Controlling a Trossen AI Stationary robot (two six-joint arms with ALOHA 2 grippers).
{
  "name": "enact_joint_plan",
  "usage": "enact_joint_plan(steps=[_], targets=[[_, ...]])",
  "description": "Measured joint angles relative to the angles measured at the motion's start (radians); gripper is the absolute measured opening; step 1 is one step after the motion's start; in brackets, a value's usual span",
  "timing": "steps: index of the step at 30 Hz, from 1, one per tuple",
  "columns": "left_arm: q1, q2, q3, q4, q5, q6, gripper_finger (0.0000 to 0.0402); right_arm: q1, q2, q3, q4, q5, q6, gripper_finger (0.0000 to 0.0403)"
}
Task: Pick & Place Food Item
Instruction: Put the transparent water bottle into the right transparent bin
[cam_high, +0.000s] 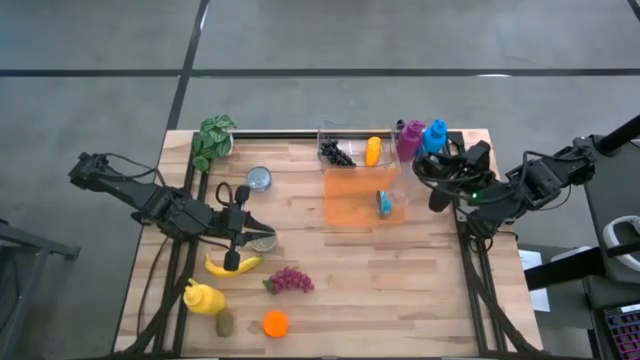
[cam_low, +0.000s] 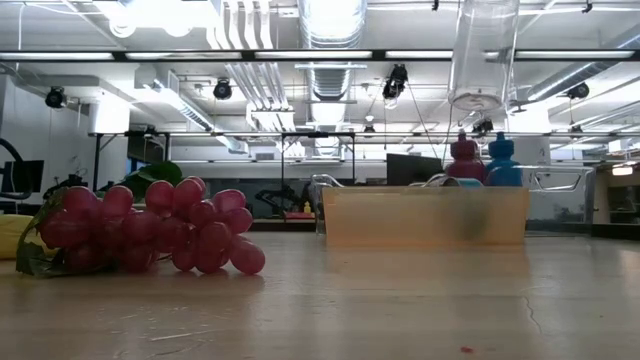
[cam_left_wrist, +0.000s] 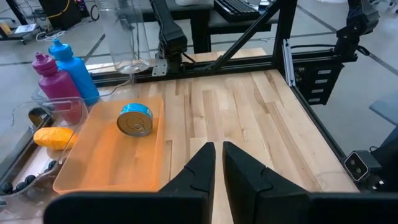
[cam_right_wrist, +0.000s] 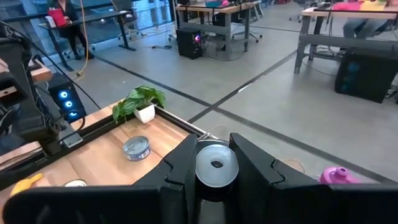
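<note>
My right gripper (cam_high: 437, 188) (cam_right_wrist: 214, 144) hangs over the table's far right corner, shut on a clear tumbler (cam_low: 480, 50) (cam_left_wrist: 124, 34) held up in the air beside the purple bottle (cam_high: 408, 138) and blue bottle (cam_high: 434, 135). My left gripper (cam_high: 252, 232) (cam_left_wrist: 219, 152) is shut and holds nothing. It sits high over the left half, just far of the banana (cam_high: 232, 265), pointing toward the orange tray (cam_high: 350, 205). A blue tin (cam_high: 385, 203) (cam_left_wrist: 135, 119) lies in that tray. Purple grapes (cam_high: 288, 281) (cam_low: 150, 230) rest on the wood near the front. My right gripper has the clear tumbler pinched between its two fingers. The tumbler's round end (cam_right_wrist: 216, 167) shows between the fingers (cam_right_wrist: 180, 165) in the right wrist view. In the low view the tumbler stands upright, its rounded bottom (cam_low: 480, 98) lifted well clear of the table.
A clear bin (cam_high: 352, 130) at the far edge holds an orange piece (cam_high: 373, 150) and dark berries (cam_high: 337, 153). On the left stand a plant (cam_high: 213, 140), a silver tin (cam_high: 259, 178), a yellow squeeze bottle (cam_high: 203, 298), a kiwi (cam_high: 225, 323) and an orange (cam_high: 275, 322). Bare wood lies front right.
</note>
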Motion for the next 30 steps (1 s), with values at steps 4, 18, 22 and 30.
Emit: enact_joint_plan(steps=[4,18,22,30], targets=[[0.000,0.000,0.000,-0.006,0.000,-0.002,0.0032,0.000,-0.012,0.000,-0.003,0.001,0.000,0.0075],[0.000,0.000,0.000,-0.022,0.000,-0.003,0.0032,-0.001,-0.028,-0.001,-0.011,0.025,0.003,0.0075],[0.001,0.000,0.000,-0.022,0.000,-0.003,0.0032,-0.001,-0.031,-0.001,-0.011,0.025,0.000,0.0075],[0.001,0.000,0.000,-0.022,0.000,-0.002,0.0032,-0.001,-0.056,-0.002,-0.107,0.067,0.084,0.0075]])
